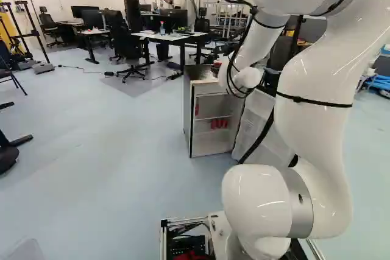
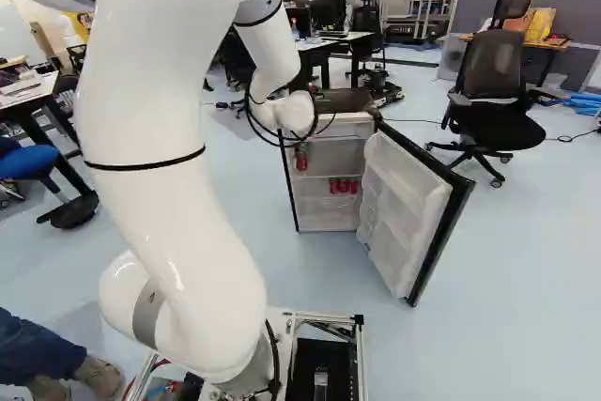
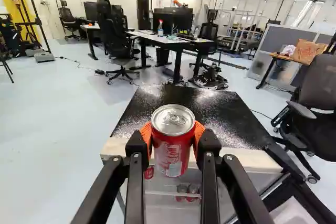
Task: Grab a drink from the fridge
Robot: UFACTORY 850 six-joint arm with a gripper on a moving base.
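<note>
Mostly hidden behind the wrist, my gripper (image 1: 217, 66) shows as a small dark and red patch above the fridge in the left base view. In the wrist view the gripper (image 3: 173, 139) is shut on an upright red can (image 3: 172, 153) with a silver top, orange pads at both sides. The can is held up near the front edge of the fridge's black top (image 3: 189, 111). The small fridge (image 2: 329, 216) stands with its door (image 2: 406, 213) swung out. Inside are a red can (image 2: 301, 157) higher up and more red cans (image 2: 344, 186) on a shelf.
An office chair (image 2: 492, 91) stands right of the fridge in the right base view. Desks (image 1: 164, 37) with monitors and chairs are beyond it. A person's lower leg and shoes (image 2: 47, 359) are close to the base's left side.
</note>
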